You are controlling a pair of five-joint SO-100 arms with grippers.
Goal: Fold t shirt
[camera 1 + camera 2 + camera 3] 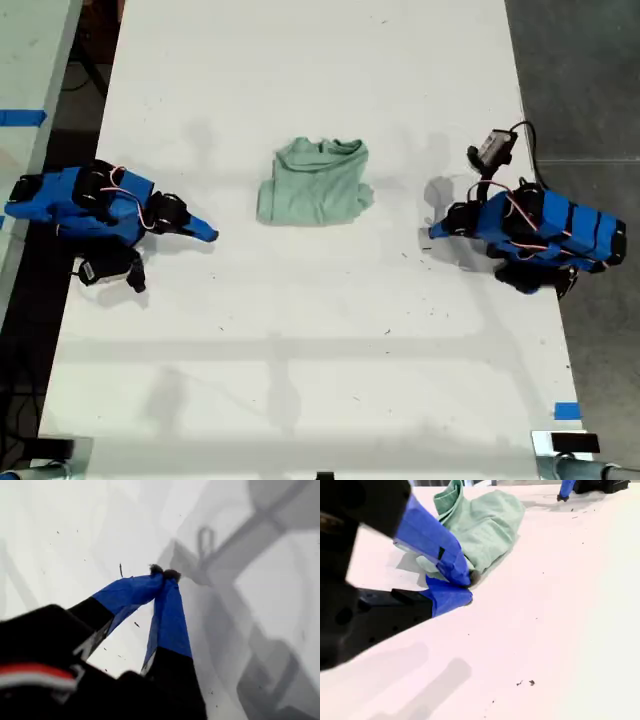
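The t shirt (318, 185), pale mint green, lies folded into a small wrinkled bundle on the white table (300, 330), neckline towards the far edge. My second gripper (210, 235) rests low at the exterior view's left, shut and holding nothing, a short way from the shirt. Its wrist view shows the t shirt (485, 525) just beyond the second gripper (465, 586). My first gripper (435, 232) sits at the exterior view's right, apart from the shirt. The first wrist view shows that gripper (164, 572) shut over bare table.
A blue tape mark (566, 410) sticks near the table's front corner at the exterior view's right. A second table with blue tape (20, 117) stands at that view's left. Dark floor lies past both long edges. Small dark specks dot the tabletop.
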